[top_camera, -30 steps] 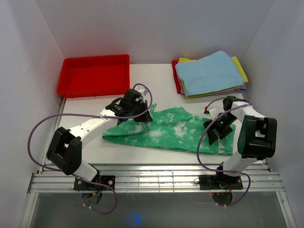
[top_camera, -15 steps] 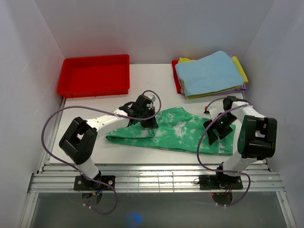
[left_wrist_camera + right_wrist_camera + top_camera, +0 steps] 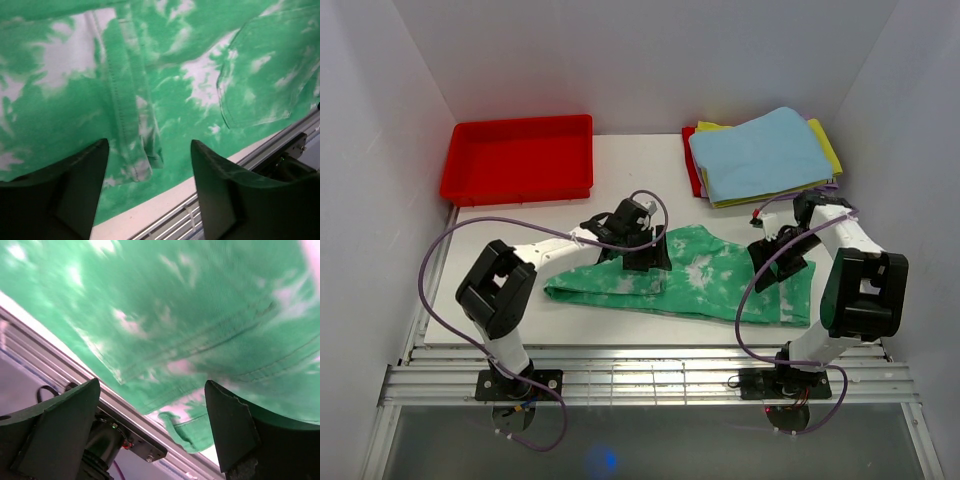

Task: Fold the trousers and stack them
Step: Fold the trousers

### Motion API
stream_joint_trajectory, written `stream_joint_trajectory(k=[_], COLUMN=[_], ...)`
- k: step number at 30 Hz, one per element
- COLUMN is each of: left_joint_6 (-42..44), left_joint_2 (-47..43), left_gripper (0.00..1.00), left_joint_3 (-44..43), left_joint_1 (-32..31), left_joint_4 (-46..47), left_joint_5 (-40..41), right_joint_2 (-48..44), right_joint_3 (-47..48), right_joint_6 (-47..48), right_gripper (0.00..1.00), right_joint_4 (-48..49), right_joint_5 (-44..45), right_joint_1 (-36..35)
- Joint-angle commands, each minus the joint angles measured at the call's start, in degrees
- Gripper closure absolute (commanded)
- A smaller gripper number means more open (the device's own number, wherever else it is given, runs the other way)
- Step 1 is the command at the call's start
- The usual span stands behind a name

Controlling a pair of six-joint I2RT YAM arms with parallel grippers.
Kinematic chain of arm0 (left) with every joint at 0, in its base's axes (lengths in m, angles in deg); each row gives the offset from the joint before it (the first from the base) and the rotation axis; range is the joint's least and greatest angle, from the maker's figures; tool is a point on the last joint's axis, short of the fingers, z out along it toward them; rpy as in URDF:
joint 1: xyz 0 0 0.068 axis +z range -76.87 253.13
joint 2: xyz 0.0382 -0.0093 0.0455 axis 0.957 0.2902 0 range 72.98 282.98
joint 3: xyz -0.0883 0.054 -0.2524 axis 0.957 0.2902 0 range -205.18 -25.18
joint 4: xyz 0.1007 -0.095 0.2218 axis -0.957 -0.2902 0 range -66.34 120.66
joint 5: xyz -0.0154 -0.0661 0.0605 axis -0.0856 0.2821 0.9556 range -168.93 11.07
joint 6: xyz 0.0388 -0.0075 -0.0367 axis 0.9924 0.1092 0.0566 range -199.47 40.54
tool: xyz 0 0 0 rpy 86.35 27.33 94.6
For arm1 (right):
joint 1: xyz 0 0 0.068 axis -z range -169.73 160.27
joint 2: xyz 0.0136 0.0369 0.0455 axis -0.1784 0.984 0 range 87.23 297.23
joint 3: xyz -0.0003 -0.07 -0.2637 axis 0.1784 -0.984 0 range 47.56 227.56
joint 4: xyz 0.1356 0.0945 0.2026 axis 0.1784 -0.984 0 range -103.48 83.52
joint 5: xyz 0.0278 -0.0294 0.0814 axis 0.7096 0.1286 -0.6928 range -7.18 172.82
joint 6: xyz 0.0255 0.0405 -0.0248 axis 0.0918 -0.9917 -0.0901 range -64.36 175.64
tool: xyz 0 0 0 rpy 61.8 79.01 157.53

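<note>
The green trousers with white blotches lie flat across the middle of the table, their left part folded over. My left gripper hovers just above the fold at their left-centre. In the left wrist view it stands open, with a loose seam end of the trousers lying between its fingers, not pinched. My right gripper is over the right end of the cloth. It is open too, above the hem of the trousers, holding nothing.
A red tray sits at the back left. A stack of folded cloths, light blue on top of yellow, lies at the back right. Metal rails run along the table's near edge, close to the trousers' hem.
My left gripper carried a fold of the trousers to the right, then opened and let it go. The right gripper shifted slightly toward the back and stayed open.
</note>
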Motion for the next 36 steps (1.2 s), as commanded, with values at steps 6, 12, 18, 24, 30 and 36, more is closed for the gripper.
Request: stream_joint_trajectory(k=[6,12,18,24,30,36], left_joint_6=[11.74,31.94,52.59,60.17,82.22,102.52], left_joint_2=[-15.51,-21.43,-27.32,-30.56,-38.65,-42.52], left_gripper=[0.13,0.07,0.07,0.15,0.06,0.02], left_joint_3=[-4.68,-3.37,0.42,5.24,9.38,15.79], left_joint_1=[7.15,30.77,47.93,60.94,64.47,64.47], left_joint_4=[0.04,-15.64,-29.89,-36.78,-36.26,-37.65], left_joint_5=[-12.15,-34.93,-41.52,-38.91,-37.67,-34.77], right_joint_2=[-7.06,-4.61,-0.13,7.35,9.46,10.16], right_joint_3=[14.78,16.63,11.01,11.45,7.32,3.1], right_joint_6=[-5.06,-21.67,-34.51,-40.92,-48.22,-54.11], right_gripper=[0.05,0.0,0.0,0.01,0.03,0.02], right_joint_4=[-4.86,8.58,25.09,28.8,36.09,41.11], right_joint_5=[-22.18,-24.74,-26.23,-29.13,-28.96,-27.73], right_joint_1=[-4.47,-17.9,-24.86,-27.16,-29.27,-30.59])
